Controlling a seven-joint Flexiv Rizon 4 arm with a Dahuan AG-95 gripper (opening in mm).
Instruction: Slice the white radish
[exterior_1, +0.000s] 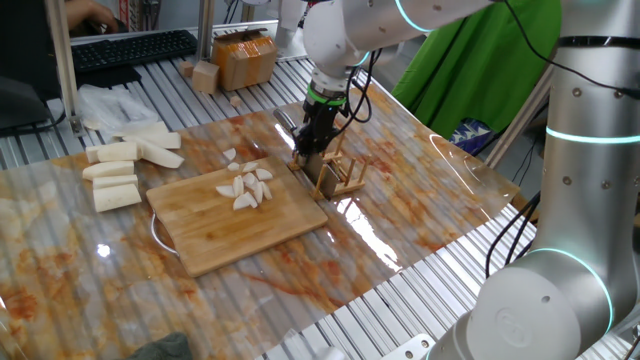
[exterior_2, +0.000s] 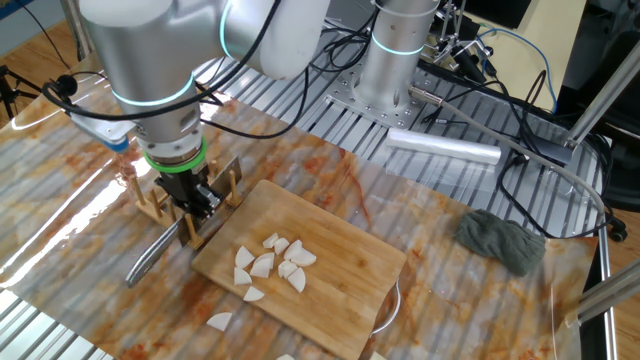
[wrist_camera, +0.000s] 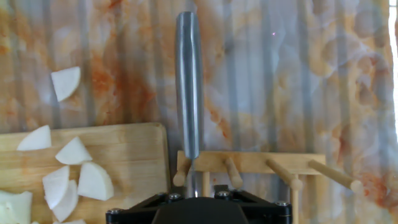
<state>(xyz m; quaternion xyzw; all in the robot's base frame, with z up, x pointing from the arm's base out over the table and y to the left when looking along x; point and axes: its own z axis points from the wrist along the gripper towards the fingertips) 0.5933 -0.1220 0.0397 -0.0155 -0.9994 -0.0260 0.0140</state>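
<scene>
**A:** Where is the gripper, and is it holding anything?

**B:** The gripper (exterior_2: 193, 208) is low over a small wooden rack (exterior_1: 338, 176) beside the cutting board (exterior_1: 240, 218). A knife (wrist_camera: 188, 87) runs straight out from between the fingers, its steel handle pointing away. The fingers themselves are hidden, so I cannot tell whether they clamp the knife or have let it go.

**A:** And the white radish?

**B:** The white radish (exterior_1: 247, 186) lies as pale wedge-shaped pieces, heaped near the board's middle, with a few strays off its edge. Longer radish sticks (exterior_1: 120, 172) lie close together on the table.

**A:** So what matters now?

**B:** The slicing looks finished. I judge the knife is being parked: seat the blade squarely between the pegs, then lift straight up so nothing tips.
</scene>
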